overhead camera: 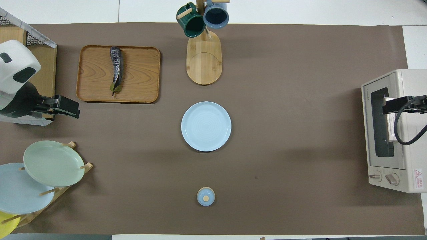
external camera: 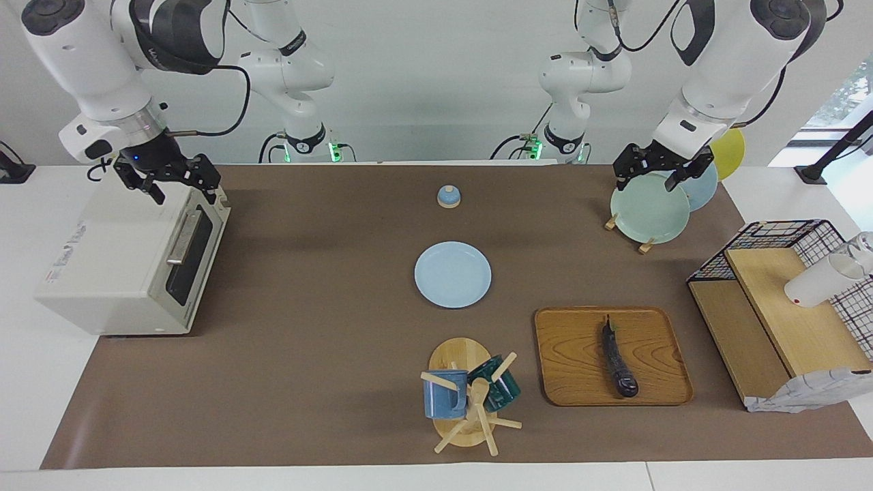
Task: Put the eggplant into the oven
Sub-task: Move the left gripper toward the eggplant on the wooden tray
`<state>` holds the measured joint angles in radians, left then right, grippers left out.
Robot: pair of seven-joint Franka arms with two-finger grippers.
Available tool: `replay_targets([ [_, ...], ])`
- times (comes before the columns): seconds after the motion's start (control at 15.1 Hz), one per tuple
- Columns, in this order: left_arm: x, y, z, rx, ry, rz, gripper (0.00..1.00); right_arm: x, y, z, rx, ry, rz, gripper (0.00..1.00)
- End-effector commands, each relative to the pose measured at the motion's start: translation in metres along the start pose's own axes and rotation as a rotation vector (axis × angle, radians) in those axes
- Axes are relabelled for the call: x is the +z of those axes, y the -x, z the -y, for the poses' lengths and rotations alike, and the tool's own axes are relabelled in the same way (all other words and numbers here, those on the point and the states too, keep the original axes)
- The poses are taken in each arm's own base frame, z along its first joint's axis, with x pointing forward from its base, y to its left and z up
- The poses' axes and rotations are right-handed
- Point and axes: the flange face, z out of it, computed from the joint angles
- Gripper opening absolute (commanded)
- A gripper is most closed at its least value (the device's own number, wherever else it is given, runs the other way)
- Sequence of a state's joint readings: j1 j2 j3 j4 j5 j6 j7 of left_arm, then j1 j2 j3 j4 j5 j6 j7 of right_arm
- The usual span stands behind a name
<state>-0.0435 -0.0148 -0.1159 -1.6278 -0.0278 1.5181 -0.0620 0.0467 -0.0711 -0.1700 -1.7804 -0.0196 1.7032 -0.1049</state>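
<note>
1. Mugs hang on the wooden mug tree (external camera: pixel 468 395), the thing closest to the facing camera; it stands just beside the wooden tray (external camera: pixel 580 382), toward the right arm's end of the table, so the cups stay off the mat and out of reach paths.
2. Left gripper (external camera: pixel 655 170) hangs empty over the mat between the tray and the plate rack (external camera: pixel 648 208), its fingers spread wide; it is the arm on the tray's end of the table, so it looks the likelier one to fetch.
3. Right gripper (external camera: pixel 172 181) hangs over the top of the oven (external camera: pixel 129 266), above the handle edge of the door, its fingers also wide and holding nothing. That position suits pulling the door, which is shut now.
4. Lying crosswise on the tray is the eggplant (external camera: pixel 617 361), stem tip toward the robots, resting flat so a grip across its slim body is possible.
5. Relative to the tray, the left gripper is nearer the robots and well apart from the eggplant; the right gripper is much farther off, past the light blue plate (external camera: pixel 453 274), at the table's oven end.
6. Neither gripper touches a task thing yet.
</note>
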Motion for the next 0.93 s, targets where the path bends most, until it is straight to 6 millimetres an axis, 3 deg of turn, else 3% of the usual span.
replay_targets([
  [0.0,-0.006,0.002,0.003,-0.01,-0.006,-0.016,1.0,0.001,0.002,0.001,0.012,-0.023,0.016,1.0],
  [0.53,-0.002,0.0,0.004,-0.018,-0.003,-0.048,1.0,0.001,0.002,0.001,0.012,-0.023,0.016,1.0],
  [0.8,0.007,-0.017,0.002,-0.014,0.005,-0.118,1.0,0.001,0.002,0.0,0.013,-0.023,0.016,1.0],
  [0.86,0.018,-0.027,0.003,-0.015,0.009,-0.119,1.0,0.001,0.002,0.001,0.012,-0.023,0.016,1.0],
])
